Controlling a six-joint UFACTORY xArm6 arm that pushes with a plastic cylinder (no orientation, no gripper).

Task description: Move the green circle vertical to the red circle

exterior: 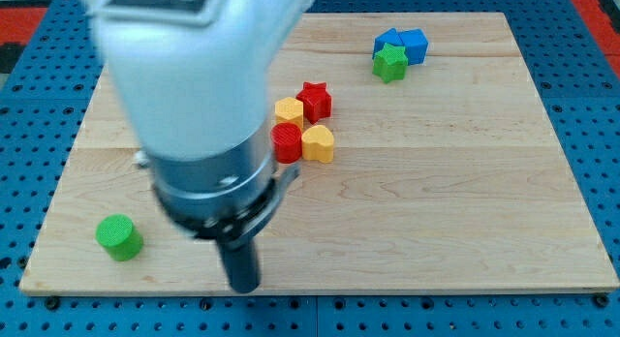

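No jaws are fitted on this arm, so nothing is gripped or held; only a dark rod is carried, w/ my tip (pixel 243 287) seen near the view's bottom edge of the wooden board (pixel 465 201), approx. at the board's front rim, left of centre. Much of the view's upper left is covered by the blurred white and grey arm body (pixel 189 95) above the rod. The green circle (pixel 119 237) is found at the board's bottom-left corner, to the left of my tip and apart from it, no contact seen. The red circle (pixel 287 142) is located near the board's middle, up and to the right of my tip, well apart from the green circle, its left edge partly hidden by the arm. It is packed into a cluster: a yellow heart-like block (pixel 319 143) touching it on the right, a yellow block (pixel 289 110) (shape unclear, poss. hexagon) just above it, and a red star (pixel 315 101) at the cluster's top right. At the view's top right, far from the rest, a green star (pixel 390 62) is seen touching two blue blocks (pixel 405 43), whose shapes cannot be made out exactly. Around the board, blue pegboard (pixel 581 95) is visible.
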